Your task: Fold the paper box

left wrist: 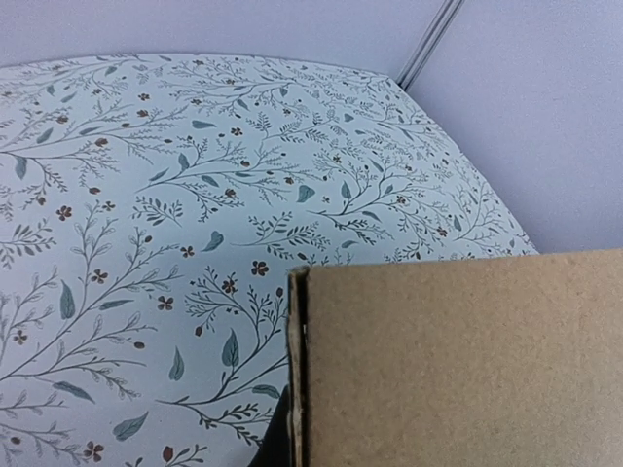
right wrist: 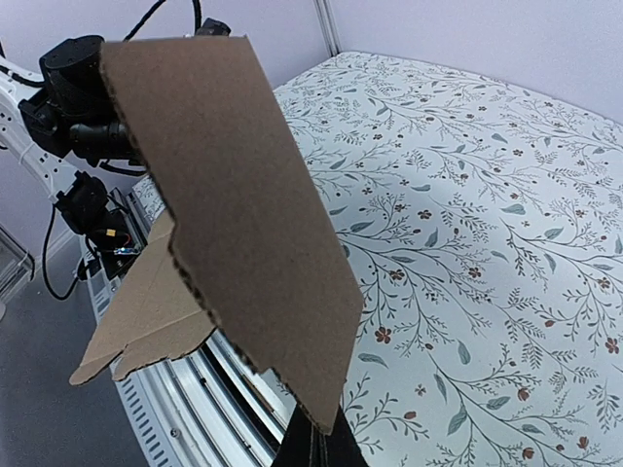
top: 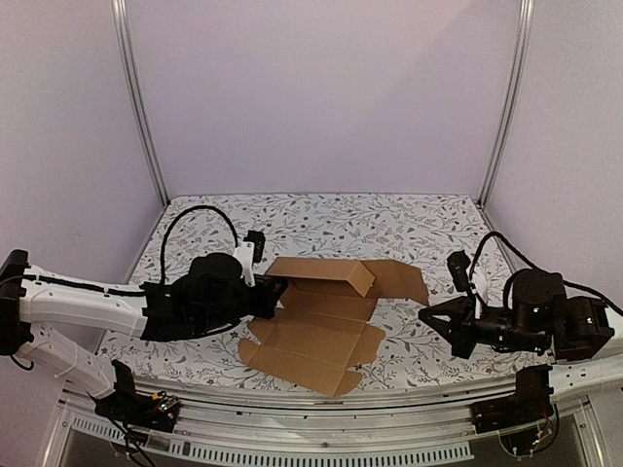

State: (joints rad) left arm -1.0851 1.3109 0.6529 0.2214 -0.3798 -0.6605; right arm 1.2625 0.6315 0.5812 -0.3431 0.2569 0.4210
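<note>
The plain brown box [top: 316, 326] lies mid-worktop [top: 409, 229] as a part-folded sheet — near flaps flat, far panel raised, long axis roughly left to right. The left gripper [top: 271, 292] meets its left edge and the right gripper [top: 425, 313] its right flap — the right jaws pinch the cardboard, but cardboard hides the left set, so I cannot tell whether they pinch.

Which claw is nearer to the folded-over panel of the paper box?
Left. The left claw is at the left end of the folded-over panel of the paper box. The right claw is at the outer corner of the right flap, beyond its other end.
</note>
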